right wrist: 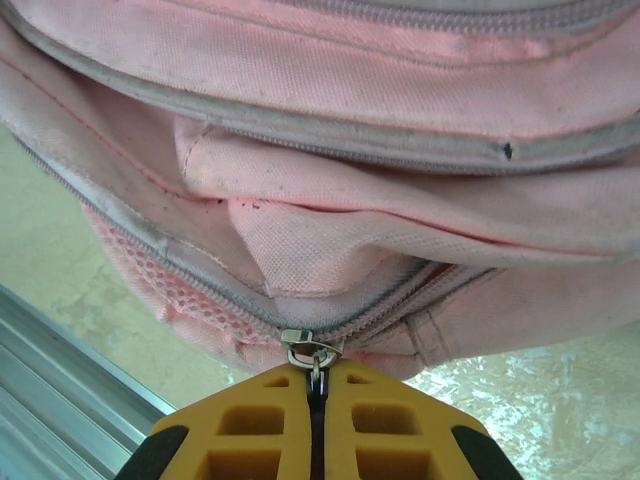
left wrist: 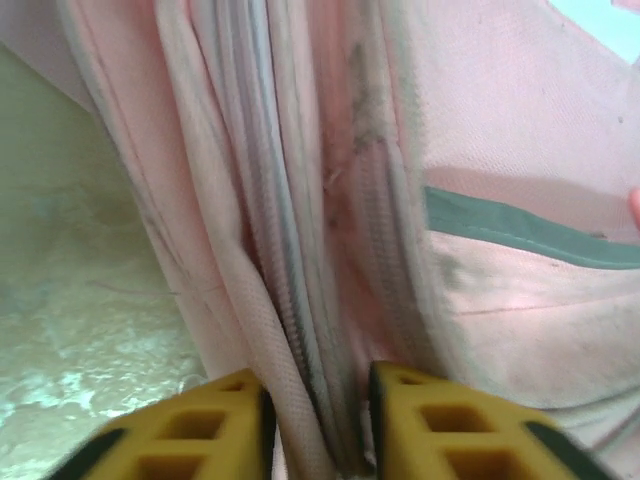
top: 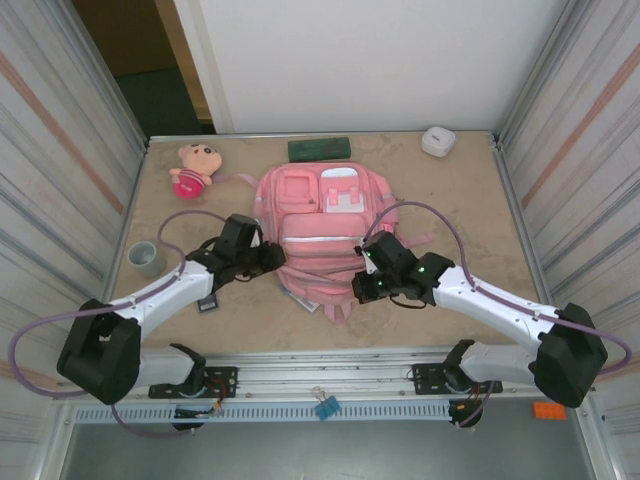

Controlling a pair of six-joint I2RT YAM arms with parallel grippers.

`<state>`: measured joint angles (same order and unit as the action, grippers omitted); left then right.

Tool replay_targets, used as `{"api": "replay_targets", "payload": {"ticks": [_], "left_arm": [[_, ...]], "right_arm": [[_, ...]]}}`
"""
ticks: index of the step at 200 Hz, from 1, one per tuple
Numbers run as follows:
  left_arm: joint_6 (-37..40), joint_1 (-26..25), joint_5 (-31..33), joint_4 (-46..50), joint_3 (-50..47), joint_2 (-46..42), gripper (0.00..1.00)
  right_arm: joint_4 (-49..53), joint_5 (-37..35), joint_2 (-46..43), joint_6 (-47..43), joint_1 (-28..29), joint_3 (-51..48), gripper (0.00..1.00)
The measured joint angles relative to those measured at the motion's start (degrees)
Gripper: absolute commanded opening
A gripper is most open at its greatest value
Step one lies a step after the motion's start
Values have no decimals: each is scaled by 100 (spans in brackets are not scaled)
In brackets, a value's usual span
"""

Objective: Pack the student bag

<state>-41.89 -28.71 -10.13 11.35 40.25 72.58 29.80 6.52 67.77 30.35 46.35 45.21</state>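
At the left of the overhead view sit one grey cylinder [top: 146, 258] and one plush doll [top: 190, 168]. The left arm reaches in from lower left, elbow bent. The left gripper [top: 268, 258] meets the left edge of the student bag [top: 320, 225], which lies flat mid-frame on the beige table [top: 470, 200]. Its two blocky yellow fingers [left wrist: 200, 425] stand either side of a woven pink fold with grey zip tape; whether they pinch it I cannot tell. One dark green oblong case [top: 319, 149] lies above the bag. At the bag's lower right, the right gripper [top: 368, 283] is pressed together on a small metal zip pull [right wrist: 312, 350]. One white rounded box [top: 437, 141] sits upper right.
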Motion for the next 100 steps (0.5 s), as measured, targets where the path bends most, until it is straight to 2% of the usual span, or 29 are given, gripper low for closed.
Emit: {"api": "replay_targets", "payload": {"ticks": [8, 18, 52, 78, 100], "left_arm": [[140, -11, 118, 76, 46, -81, 59], [365, -42, 275, 116, 81, -223, 64], [1639, -254, 393, -35, 98, -1069, 69], [2951, -361, 109, -157, 125, -1443, 70], [4339, -669, -487, -170, 210, -1449, 73]], "right_arm": [[-26, 48, 2, -2, -50, 0, 0], [-70, 129, 2, -9, -133, 0, 0], [-273, 557, 2, -116, -439, -2, 0], [-378, 828, 2, -214, -564, -2, 0], [-439, 970, 2, -282, -623, -2, 0]]}}
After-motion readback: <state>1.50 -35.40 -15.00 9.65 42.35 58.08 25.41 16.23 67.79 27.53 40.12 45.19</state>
